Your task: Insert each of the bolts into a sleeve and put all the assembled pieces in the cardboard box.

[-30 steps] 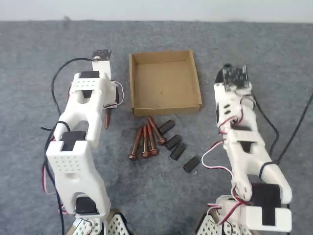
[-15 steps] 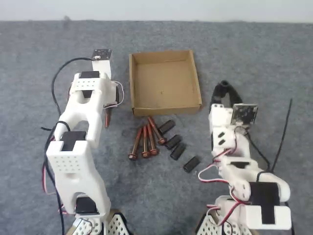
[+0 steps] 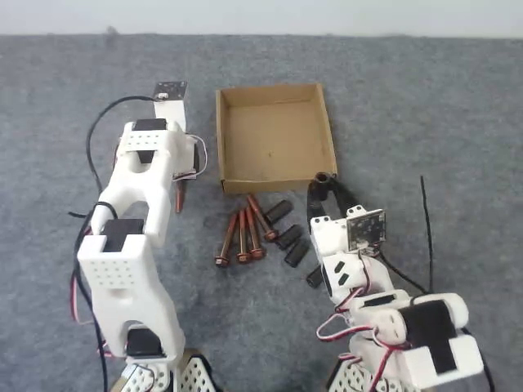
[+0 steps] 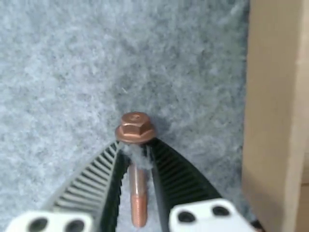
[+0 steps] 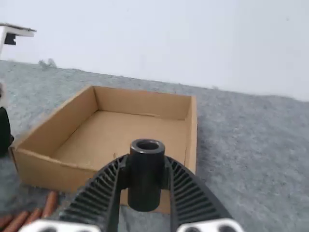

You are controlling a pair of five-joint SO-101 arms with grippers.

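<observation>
Over grey carpet (image 3: pixel 73 90), a bolt (image 4: pixel 136 128) is pinched in the left gripper (image 4: pixel 135 147) and a sleeve (image 5: pixel 146 176) in the right gripper (image 5: pixel 144 163), bore exposed presumably for mating, before the cardboard box (image 3: pixel 274 184) toward the far edge.

A grey, felt-like mat (image 3: pixel 458 106) covers the high view from the bottom edge nearly to the top. A pale wall (image 3: pixel 261 15) runs as a narrow strip along the top edge. At the upper left, a small dark tuft (image 3: pixel 110 33) sits where they meet.
</observation>
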